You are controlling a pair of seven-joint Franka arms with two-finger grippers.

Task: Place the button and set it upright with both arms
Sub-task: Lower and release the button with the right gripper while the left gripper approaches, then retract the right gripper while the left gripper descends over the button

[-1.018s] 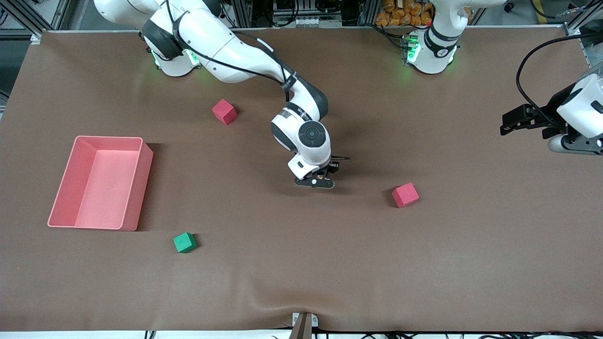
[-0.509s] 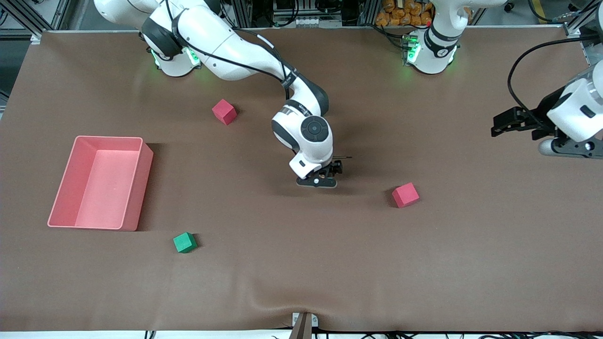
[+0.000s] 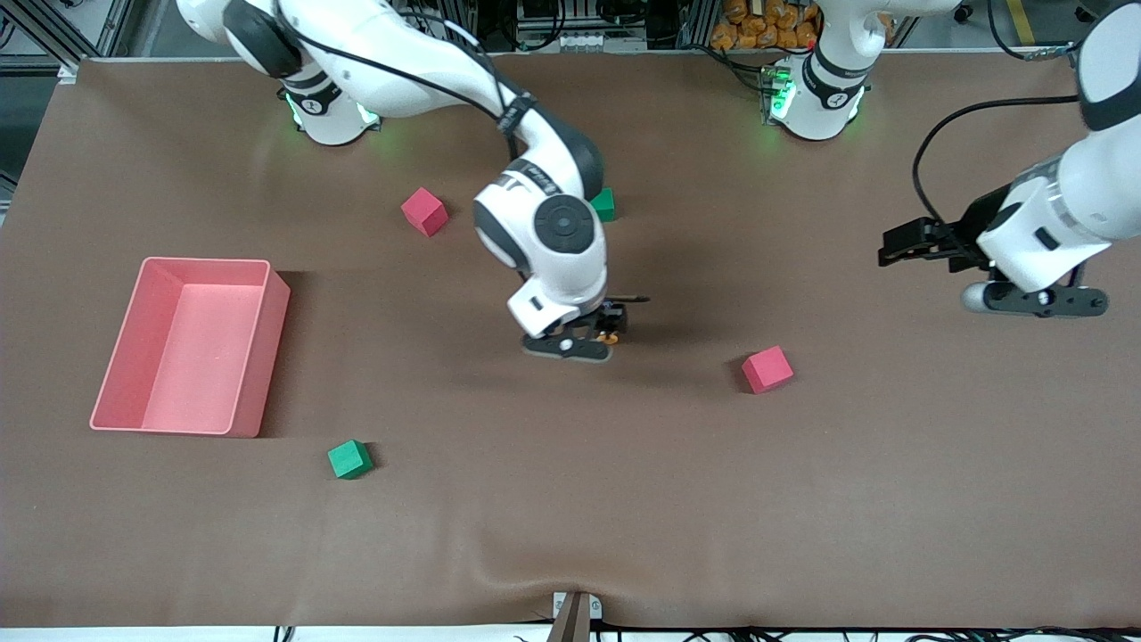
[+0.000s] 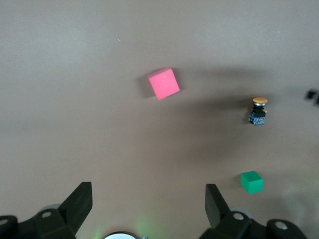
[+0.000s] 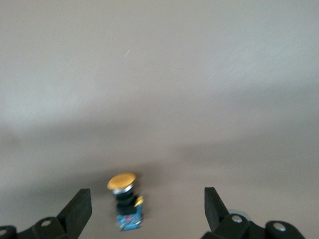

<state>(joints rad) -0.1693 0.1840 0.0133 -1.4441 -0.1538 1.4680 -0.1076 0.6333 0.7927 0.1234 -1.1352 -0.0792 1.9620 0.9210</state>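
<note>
Button (image 5: 124,198): I see it lying on its side on the mat near table center, orange cap toward the front edge, free of both grippers.
R gripper (image 5: 144,209): well above the button, fingers spread wide, nothing held; button lies well below them.
L gripper (image 4: 147,206): up in the air over the mat toward the L arm's end, fingers wide, empty.
Red cubes: one (image 3: 767,369) near the button toward the L arm's end; other (image 3: 423,211) closer to the R base.
Green cubes: one (image 3: 604,204) half hidden by the R arm; one (image 3: 349,459) nearer the front cam.
Bin (image 3: 253,346): pink, toward the R arm's end, well apart from the button.
Room: I read bare mat (image 3: 802,517) from the button to the front edge.
</note>
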